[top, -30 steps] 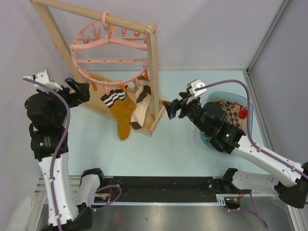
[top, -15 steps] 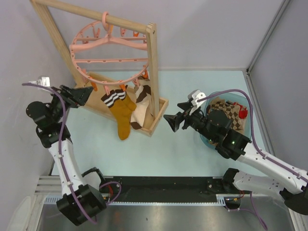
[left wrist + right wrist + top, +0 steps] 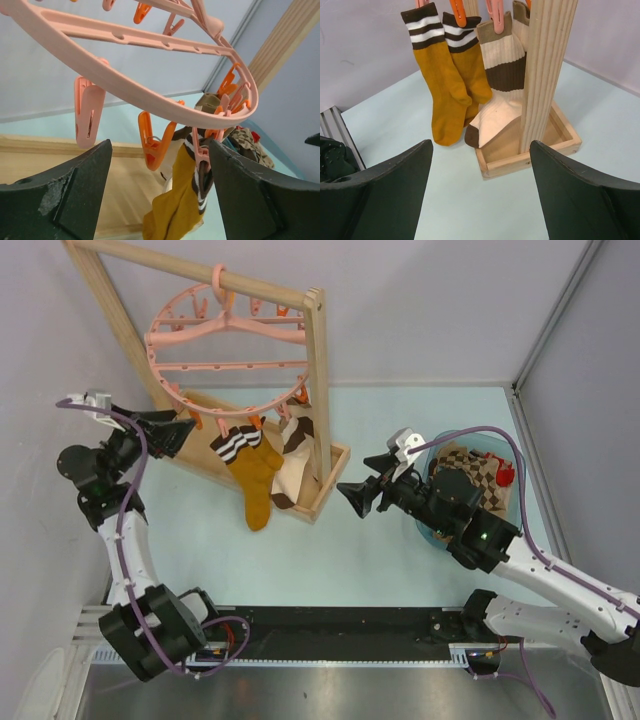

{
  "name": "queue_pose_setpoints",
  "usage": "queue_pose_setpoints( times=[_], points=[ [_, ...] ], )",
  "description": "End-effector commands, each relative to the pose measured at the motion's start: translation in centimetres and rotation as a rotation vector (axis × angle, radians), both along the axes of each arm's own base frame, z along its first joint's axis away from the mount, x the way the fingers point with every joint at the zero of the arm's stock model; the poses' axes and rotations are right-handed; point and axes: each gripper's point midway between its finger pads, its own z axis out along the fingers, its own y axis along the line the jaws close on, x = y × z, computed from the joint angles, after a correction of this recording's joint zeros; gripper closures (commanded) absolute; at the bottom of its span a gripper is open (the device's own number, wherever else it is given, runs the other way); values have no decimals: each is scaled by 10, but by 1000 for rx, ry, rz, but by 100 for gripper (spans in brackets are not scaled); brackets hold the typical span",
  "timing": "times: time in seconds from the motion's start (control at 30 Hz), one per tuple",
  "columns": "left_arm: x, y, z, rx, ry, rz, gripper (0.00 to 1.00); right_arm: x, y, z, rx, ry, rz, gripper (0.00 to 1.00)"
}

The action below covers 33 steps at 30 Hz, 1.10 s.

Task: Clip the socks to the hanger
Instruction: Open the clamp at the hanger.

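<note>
The pale green table [image 3: 400, 425] carries the wooden rack [image 3: 318, 380], and the pink hanger [image 3: 230, 365] hangs from the rack's top bar. Right of the rack, well apart, a blue tub [image 3: 497, 443] holds argyle socks [image 3: 470, 468]. Within the rack, mustard socks [image 3: 255, 485] and cream-and-brown socks [image 3: 293, 465] hang clipped. The rack's post partly screens the cream-and-brown pair from the right gripper [image 3: 350, 495], which is near the rack's right side with jaws wide and empty. At the rack's left side the left gripper [image 3: 188, 427] gapes empty, just short of an orange clip [image 3: 152, 145].
</note>
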Motion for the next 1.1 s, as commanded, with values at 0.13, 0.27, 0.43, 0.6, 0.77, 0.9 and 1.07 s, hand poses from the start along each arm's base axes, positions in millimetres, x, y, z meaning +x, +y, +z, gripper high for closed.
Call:
queue_pose_setpoints(
  times=[0.13, 0.27, 0.43, 0.6, 0.77, 0.9, 1.07],
  points=[
    [-5, -12, 6, 63, -154, -176, 23, 0, 5, 0, 6, -4, 23, 17],
    [-3, -17, 13, 59, -188, -242, 25, 0, 5, -1, 5, -3, 20, 17],
    [-2, -24, 10, 28, -155, -321, 28, 0, 5, 0, 7, -5, 17, 17],
    [2, -32, 10, 41, -152, -358, 30, 1, 5, -1, 8, -1, 13, 17],
    [4, -30, 15, 54, -170, -356, 30, 3, 7, -3, 7, 5, 11, 17],
    [4, -32, 16, 77, -178, -364, 32, 3, 8, -3, 11, 4, 16, 17],
    [0, -36, 12, 90, -184, -370, 41, 3, 10, -3, 16, 10, 19, 17]
  ],
)
